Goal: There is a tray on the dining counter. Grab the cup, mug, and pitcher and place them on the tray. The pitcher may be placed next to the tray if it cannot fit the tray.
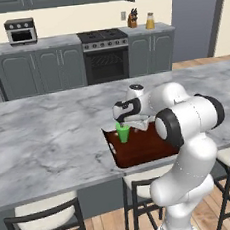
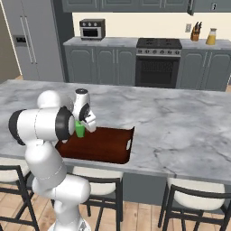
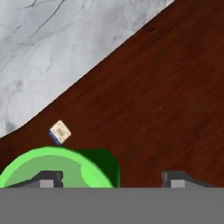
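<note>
One green cup [image 1: 122, 132] stands on the tray [image 1: 145, 148] directly under my gripper [image 1: 124, 124], its rim around my left fingertip [image 3: 47, 179]. My fingers are spread wide, the other tip clear of the cup over bare wood.

The dining counter [image 1: 49, 138] is a long slab of grey-white veined marble, and the tray [image 1: 140, 152] lies flat on it at its near edge. The tray's dark reddish-brown floor [image 3: 166, 96] carries the green cup [image 1: 122, 132], standing upright near the tray's far left corner.
</note>
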Robot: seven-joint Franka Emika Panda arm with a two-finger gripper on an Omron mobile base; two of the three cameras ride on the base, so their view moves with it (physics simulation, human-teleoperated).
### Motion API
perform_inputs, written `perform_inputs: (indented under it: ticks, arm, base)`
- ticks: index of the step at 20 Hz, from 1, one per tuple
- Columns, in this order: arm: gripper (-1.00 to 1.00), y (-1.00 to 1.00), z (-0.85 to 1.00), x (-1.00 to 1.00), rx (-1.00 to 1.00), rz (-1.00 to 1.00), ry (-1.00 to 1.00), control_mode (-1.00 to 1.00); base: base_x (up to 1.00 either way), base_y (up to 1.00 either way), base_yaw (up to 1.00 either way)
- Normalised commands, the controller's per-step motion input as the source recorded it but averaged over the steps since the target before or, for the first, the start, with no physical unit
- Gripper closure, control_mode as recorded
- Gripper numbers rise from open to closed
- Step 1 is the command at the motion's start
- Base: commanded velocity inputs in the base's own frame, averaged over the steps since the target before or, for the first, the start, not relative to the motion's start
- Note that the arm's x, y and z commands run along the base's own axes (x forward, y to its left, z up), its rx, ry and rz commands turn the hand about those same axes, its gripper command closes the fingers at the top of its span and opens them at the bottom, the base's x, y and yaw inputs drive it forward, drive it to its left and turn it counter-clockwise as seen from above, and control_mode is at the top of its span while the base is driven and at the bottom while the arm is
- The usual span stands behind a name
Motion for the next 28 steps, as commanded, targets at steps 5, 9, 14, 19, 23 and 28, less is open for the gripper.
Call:
perform_inputs:
  ticks: [5,9,14,19,23,28]
  arm:
    - [-1.0,-0.07,0.53,-0.09,-0.02,0.06,-0.01,-1.0]
    - [-1.0,-0.04,0.8,-0.44,-0.1,0.1,0.0,-1.0]
    - [-1.0,-0.05,0.84,-0.99,-0.12,0.11,0.0,-1.0]
    - [-1.0,-0.2,0.92,-0.84,-0.09,0.1,0.0,-1.0]
    - [-1.0,-0.57,0.81,-0.81,0.0,0.05,0.0,-1.0]
    - [-1.0,-0.43,0.55,-0.91,0.0,0.08,-0.02,-1.0]
  base:
    - [0.0,0.0,0.0]
    - [0.0,0.0,0.0]
    - [0.0,0.0,0.0]
    - [0.0,0.0,0.0]
    - [0.0,0.0,0.0]
    - [0.0,0.0,0.0]
